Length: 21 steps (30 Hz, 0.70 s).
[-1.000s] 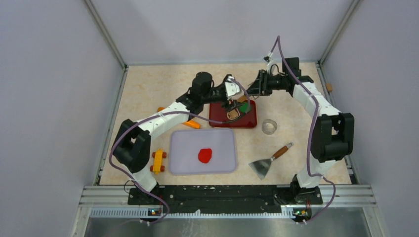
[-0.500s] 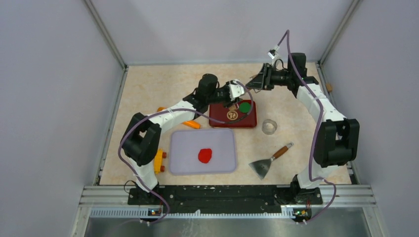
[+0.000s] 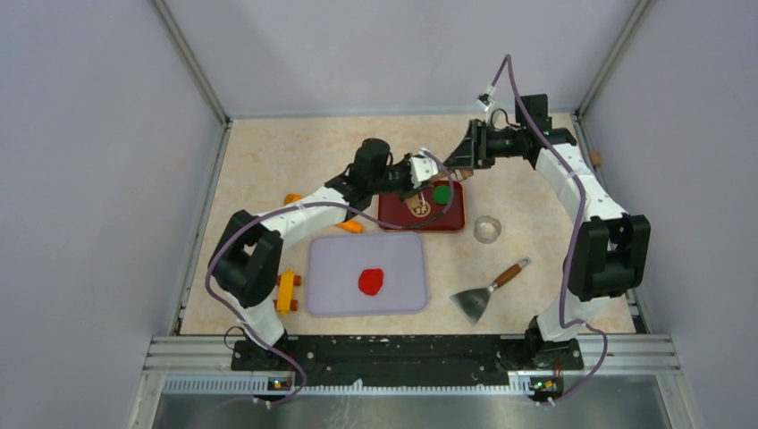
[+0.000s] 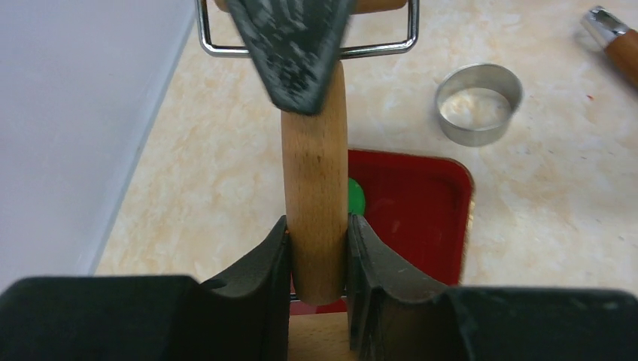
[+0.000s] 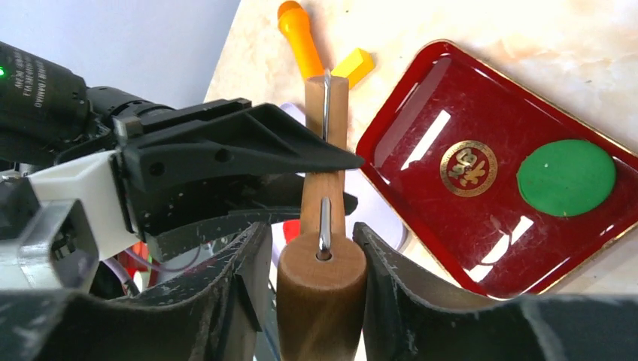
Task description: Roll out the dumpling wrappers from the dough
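Two grippers clamp one rolling pin (image 4: 314,173) at upper centre: left gripper (image 4: 317,252) on its handle, right gripper (image 5: 316,263) on its roller, above the red tray (image 3: 393,214) with a green disc (image 3: 442,193). We find the dough (image 3: 371,281), a red lump, on the lilac board (image 3: 335,268) lower down, well apart.

You have one red piece of dough (image 3: 371,281) in the overhead view. It is a small bright red mass, a rounded blob with an uneven outline, and it looks low and flattish rather than heaped. It lies on the lilac board (image 3: 331,295), close to the board's middle, a shade toward its near edge, well inside all four sides. Surface detail is too small to read.
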### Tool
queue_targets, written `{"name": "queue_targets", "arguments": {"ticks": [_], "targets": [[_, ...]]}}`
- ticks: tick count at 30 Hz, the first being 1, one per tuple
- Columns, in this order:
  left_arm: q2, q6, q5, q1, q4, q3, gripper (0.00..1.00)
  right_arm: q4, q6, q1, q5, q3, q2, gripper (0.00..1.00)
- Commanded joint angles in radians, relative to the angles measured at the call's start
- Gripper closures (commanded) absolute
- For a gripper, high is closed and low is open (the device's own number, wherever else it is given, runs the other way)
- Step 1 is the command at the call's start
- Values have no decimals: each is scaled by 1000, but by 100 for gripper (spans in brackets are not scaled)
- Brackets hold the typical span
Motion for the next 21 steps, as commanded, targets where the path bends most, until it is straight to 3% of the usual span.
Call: {"name": "queue_targets", "arguments": {"ticks": [1,4,14,15,17,19,21], "targets": [[-130,-36,61,-1,-24,-80,100,-216,-136,29,-39,136,26,52],[-184,-48,49,1,-35,-126,100,-207,-111,52,43,100,1,53],[-320,-112,33,-1,-112,-214,100,-326,-172,157,-21,90,20,48],[-325,-117,34,-1,-112,-219,100,-315,-163,164,-23,77,20,54],[-338,-124,42,0,-114,-234,100,-289,-135,177,-32,59,20,80],[-355,-128,47,-1,-115,-257,100,-271,-107,186,-30,49,16,99],[-385,-146,38,-1,-109,-295,100,-278,-106,199,-23,45,12,100]]}}
